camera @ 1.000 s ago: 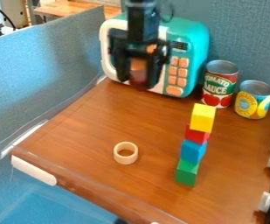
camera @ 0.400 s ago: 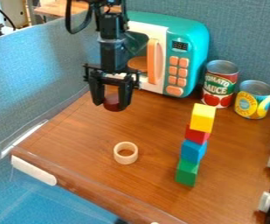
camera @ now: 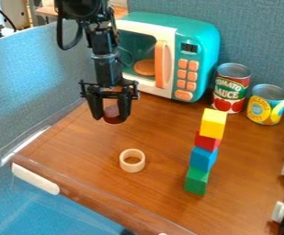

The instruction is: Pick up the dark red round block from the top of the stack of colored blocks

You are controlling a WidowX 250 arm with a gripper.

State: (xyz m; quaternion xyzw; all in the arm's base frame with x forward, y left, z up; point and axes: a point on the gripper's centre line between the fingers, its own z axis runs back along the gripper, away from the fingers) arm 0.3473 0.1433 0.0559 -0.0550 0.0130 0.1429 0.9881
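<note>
The gripper (camera: 110, 117) hangs at the upper left, over the wooden table (camera: 162, 137). Its two fingers are partly open, standing apart by the width of a dark red cylinder (camera: 112, 114), which they have hold of. The cylinder is gripped at its sides, probably because these give the fingers an easy hold, and its lower end remains free. It seems to be above the table, though the exact height I cannot tell.

Behind it, to the right, is the toy microwave (camera: 199, 34), with its orange handle (camera: 161, 64) and buttons facing the work side, perhaps so that they can be reached. Its small display (camera: 189, 47) bears figures.

In front of the gripper, the pale ring (camera: 125, 164) lies flat, which is a steady position for it. To the right stands a tower: green block (camera: 196, 181) at the bottom, then blue block (camera: 203, 159), red block (camera: 207, 141) and yellow block (camera: 213, 123). Each is supported by the one below, but they are not exactly aligned.

Beyond, two cans stand upright on their flat bases: the red can (camera: 231, 88), whose label has printed words and tomatoes, and the yellow can (camera: 267, 105), with a printed fruit label.
</note>
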